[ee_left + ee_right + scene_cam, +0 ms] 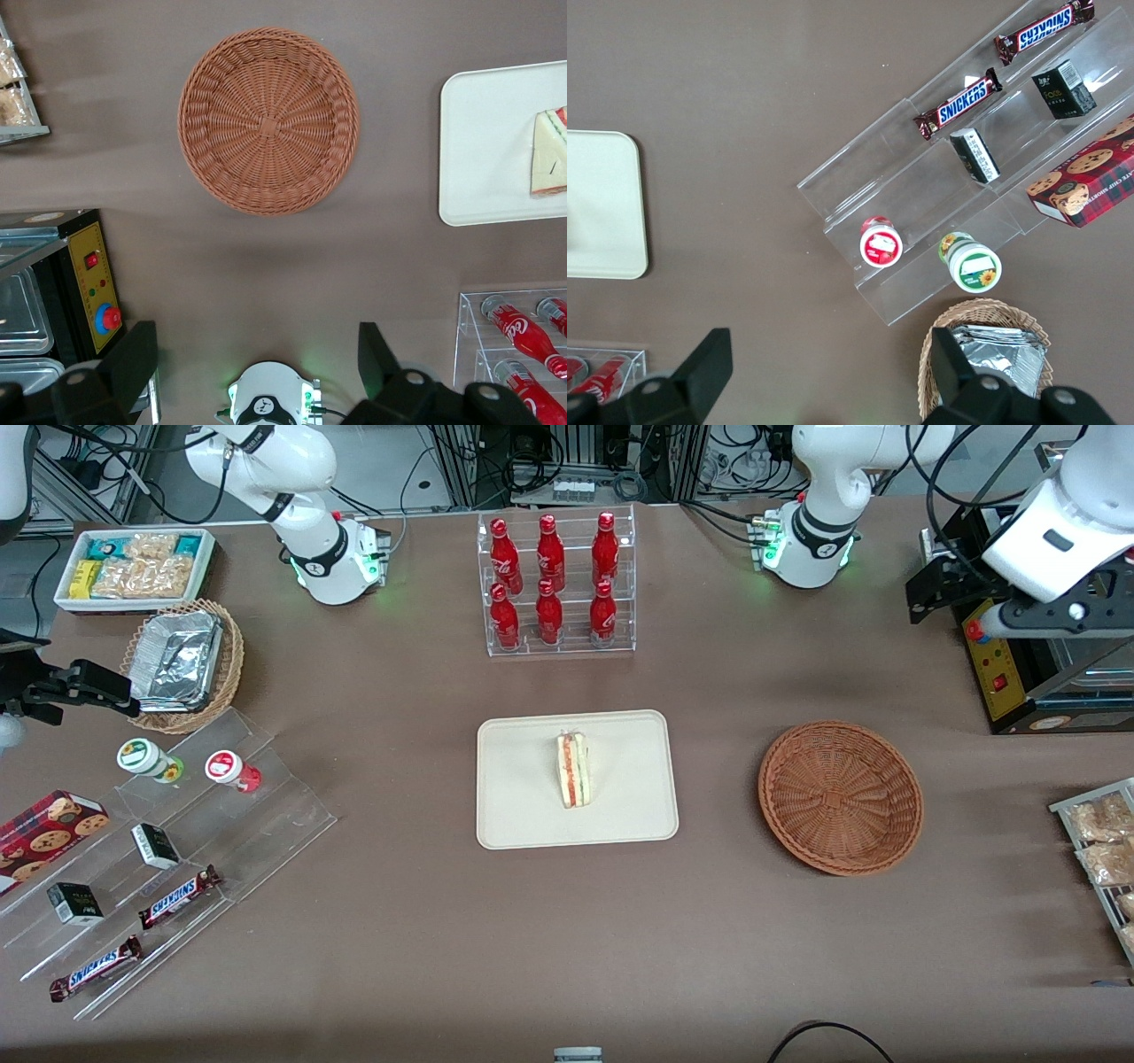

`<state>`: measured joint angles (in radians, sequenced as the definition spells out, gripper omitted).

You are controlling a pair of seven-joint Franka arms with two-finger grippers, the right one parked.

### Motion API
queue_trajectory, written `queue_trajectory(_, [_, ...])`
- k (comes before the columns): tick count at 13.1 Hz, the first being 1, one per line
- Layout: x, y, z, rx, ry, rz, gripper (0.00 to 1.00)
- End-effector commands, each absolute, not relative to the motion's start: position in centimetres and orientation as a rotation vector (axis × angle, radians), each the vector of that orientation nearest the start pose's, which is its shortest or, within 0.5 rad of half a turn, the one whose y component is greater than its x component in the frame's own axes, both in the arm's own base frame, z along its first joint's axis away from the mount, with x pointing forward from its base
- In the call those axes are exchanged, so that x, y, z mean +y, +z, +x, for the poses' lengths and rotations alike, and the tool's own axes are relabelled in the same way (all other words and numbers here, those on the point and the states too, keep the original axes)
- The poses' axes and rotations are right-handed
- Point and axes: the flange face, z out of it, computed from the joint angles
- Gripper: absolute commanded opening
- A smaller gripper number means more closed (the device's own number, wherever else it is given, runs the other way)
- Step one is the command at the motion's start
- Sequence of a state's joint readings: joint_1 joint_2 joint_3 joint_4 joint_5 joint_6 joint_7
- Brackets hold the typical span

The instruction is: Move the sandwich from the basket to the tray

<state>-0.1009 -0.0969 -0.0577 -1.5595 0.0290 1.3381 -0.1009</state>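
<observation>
The sandwich point(573, 769) lies on the cream tray point(523, 779) at the middle of the table, its red and green layers facing up. It also shows in the left wrist view as the sandwich point(551, 152) on the tray point(483, 142). The reddish-brown basket point(840, 797) sits empty beside the tray, toward the working arm's end; from the wrist it is the basket point(268, 121). My left gripper point(939, 589) hangs high above the table, farther from the front camera than the basket. The gripper point(257, 359) is open, with nothing between its fingers.
A clear rack of red bottles point(558, 584) stands farther back than the tray. A black appliance with a yellow panel point(1001, 664) sits under my gripper. A wire rack of snack packets point(1103, 850) lies at the working arm's end. A clear snack stand point(159, 841) is at the parked arm's end.
</observation>
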Motion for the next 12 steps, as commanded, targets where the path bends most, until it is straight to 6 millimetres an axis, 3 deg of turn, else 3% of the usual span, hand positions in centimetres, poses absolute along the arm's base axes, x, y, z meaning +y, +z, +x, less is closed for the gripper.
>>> queue_trajectory(1, [-6.9, 66.8, 48.3, 0.084, 0.154, -3.09, 1.0])
queue_trajectory(6, [-4.6, 66.7, 50.2, -0.006, 0.113, -3.095, 1.0])
queue_trajectory(10, [-3.7, 66.7, 53.0, -0.024, 0.113, -3.106, 1.0])
queue_trajectory(12, [-3.8, 66.8, 53.0, -0.023, 0.114, -3.111, 1.0])
